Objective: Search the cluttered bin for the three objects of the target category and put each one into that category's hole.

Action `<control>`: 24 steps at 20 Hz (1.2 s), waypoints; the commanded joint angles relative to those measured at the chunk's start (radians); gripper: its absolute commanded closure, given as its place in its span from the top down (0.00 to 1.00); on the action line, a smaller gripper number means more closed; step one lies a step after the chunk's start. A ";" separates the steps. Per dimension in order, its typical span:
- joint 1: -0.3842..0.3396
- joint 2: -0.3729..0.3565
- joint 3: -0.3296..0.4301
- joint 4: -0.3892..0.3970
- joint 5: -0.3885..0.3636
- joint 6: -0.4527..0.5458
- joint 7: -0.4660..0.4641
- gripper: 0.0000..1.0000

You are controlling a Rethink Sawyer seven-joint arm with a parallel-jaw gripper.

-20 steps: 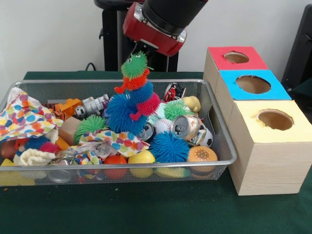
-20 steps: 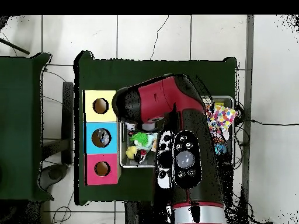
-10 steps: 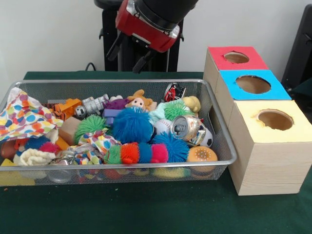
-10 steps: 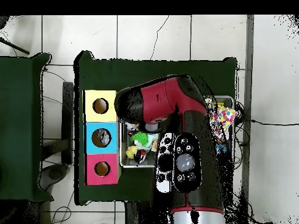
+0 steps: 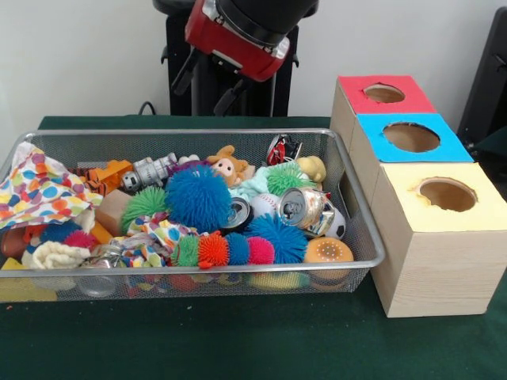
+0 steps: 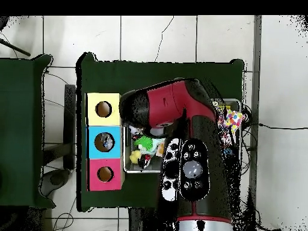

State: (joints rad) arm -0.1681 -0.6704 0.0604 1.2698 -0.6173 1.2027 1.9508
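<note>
Hanging above the mesh bin's (image 5: 360, 229) far wall, the gripper (image 5: 207, 83) has its jaws apart and holds nothing. Item: segmented fuzzy caterpillar toy (image 5: 226, 250), lying well below and nearer the front wall, long axis running side to side along the bin. Adjacent: large blue spiky ball (image 5: 198, 198) just behind it, smaller blue spiky ball (image 5: 277, 237) touching its right end, patterned cloth (image 5: 154, 237) at its left. Crushed can (image 5: 305, 207) nearby. Red (image 5: 384, 93), blue (image 5: 412, 136) and yellow (image 5: 447, 194) hole boxes stand right of the bin.
</note>
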 commanded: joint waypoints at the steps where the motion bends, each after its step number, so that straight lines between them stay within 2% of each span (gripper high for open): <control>1: -0.100 0.016 0.019 0.134 0.070 -0.201 0.083 1.00; 13: -0.242 0.104 0.072 0.154 0.104 -0.382 -0.053 1.00; 15: -0.243 0.108 0.067 0.154 0.100 -0.391 -0.048 1.00; 20: -0.187 0.132 0.011 0.130 0.052 -0.434 0.040 1.00; 24: -0.167 0.147 -0.024 0.147 0.038 -0.515 0.096 1.00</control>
State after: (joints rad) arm -0.3704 -0.5874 0.0316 1.3162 -0.5316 0.7947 1.9508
